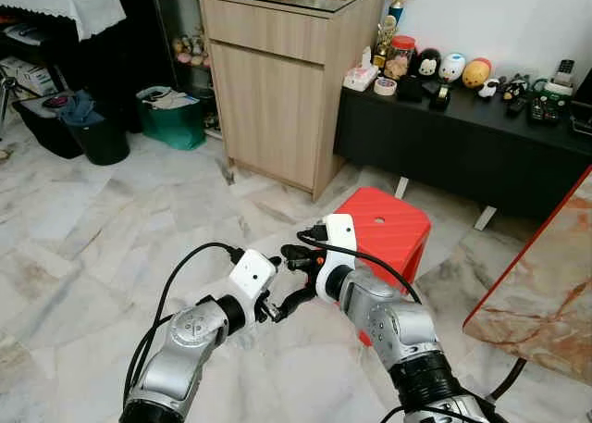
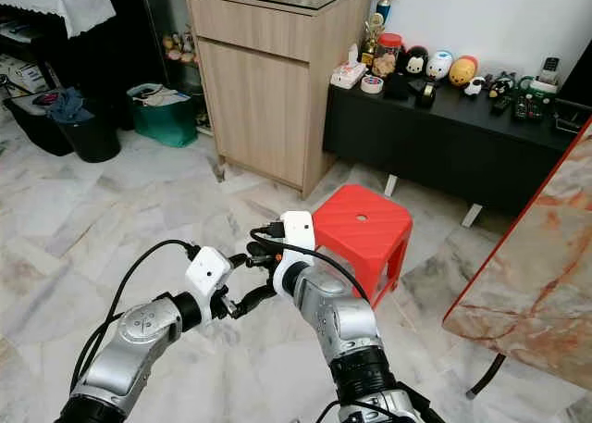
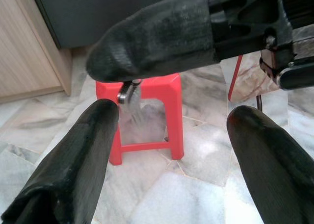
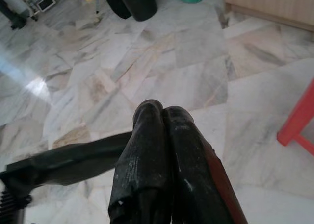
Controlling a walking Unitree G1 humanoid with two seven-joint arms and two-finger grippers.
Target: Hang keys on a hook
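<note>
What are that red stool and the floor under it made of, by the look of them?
The red stool looks like moulded plastic: one even colour, ribbed top, a round hole in the seat, slightly glossy. The floor looks like polished marble or marble-look tile: pale slabs with grey and brown veins, grout lines and a bright reflection; which of the two I cannot tell.

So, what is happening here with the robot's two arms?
The robot stands on the pale marble floor and holds both arms out in front of it, close to the red plastic stool. Its right hand is shut, and a small silver metal piece, probably part of the keys, sticks out under its fingers. The left hand is open right beside it, with the right hand's fingers lying across its gap. The keys are not yet hung on a hook.
</note>
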